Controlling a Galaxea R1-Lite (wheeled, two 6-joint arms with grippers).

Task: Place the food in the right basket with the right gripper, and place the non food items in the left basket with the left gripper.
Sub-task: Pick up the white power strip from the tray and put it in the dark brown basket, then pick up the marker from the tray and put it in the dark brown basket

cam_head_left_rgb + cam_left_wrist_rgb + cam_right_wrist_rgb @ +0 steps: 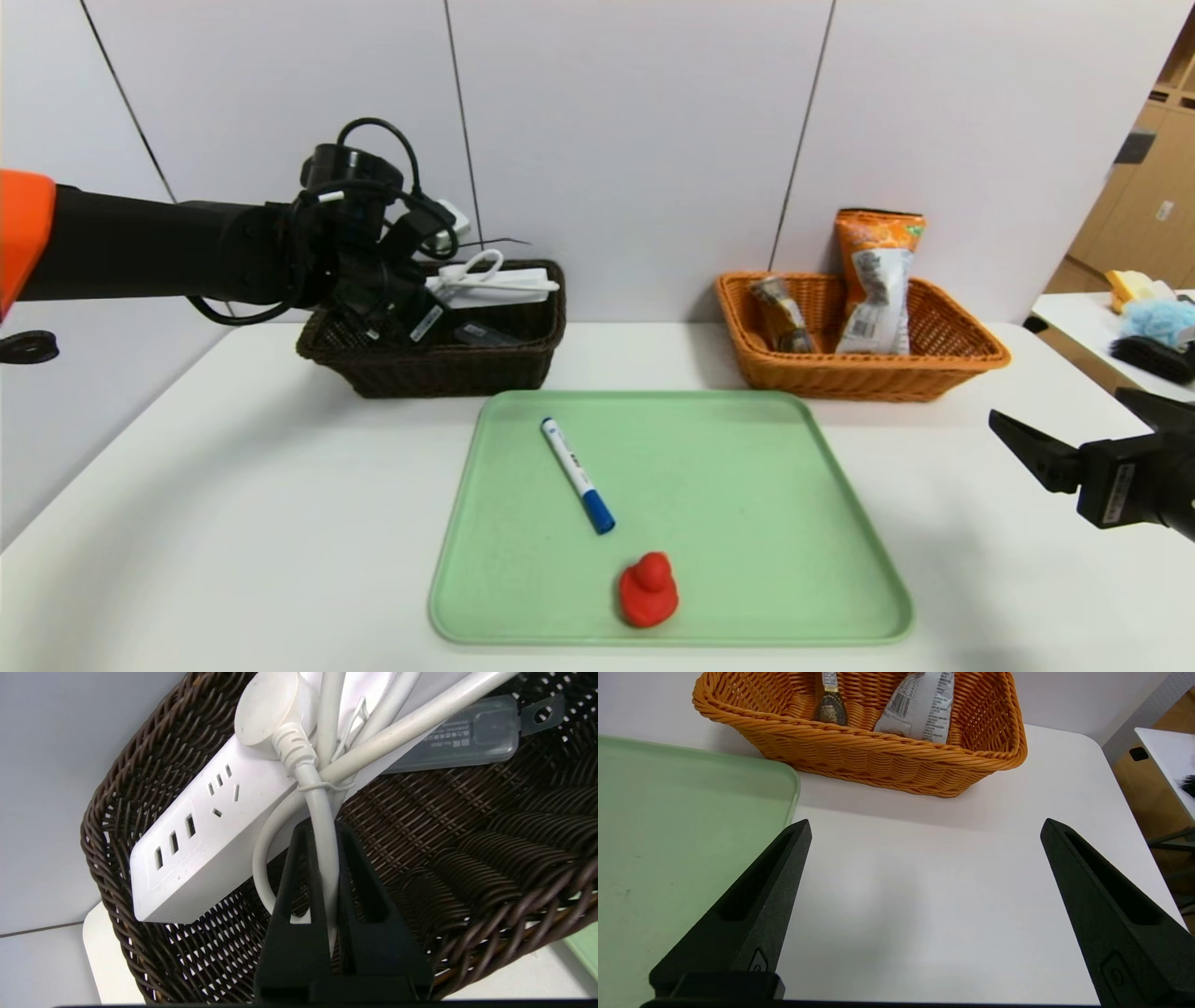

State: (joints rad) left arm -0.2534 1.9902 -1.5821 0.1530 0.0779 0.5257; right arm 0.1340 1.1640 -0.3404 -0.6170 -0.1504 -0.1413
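Note:
My left gripper is over the dark brown basket at the back left, shut on the white cable of a white power strip, which lies tilted inside that basket. In the head view the strip shows above the basket rim. A blue-capped white marker and a red rubber duck lie on the green tray. My right gripper is open and empty above the table right of the tray, in front of the orange basket.
The orange basket holds an orange snack bag and a smaller packet. A clear flat packet lies in the brown basket. A side table with objects stands at the far right.

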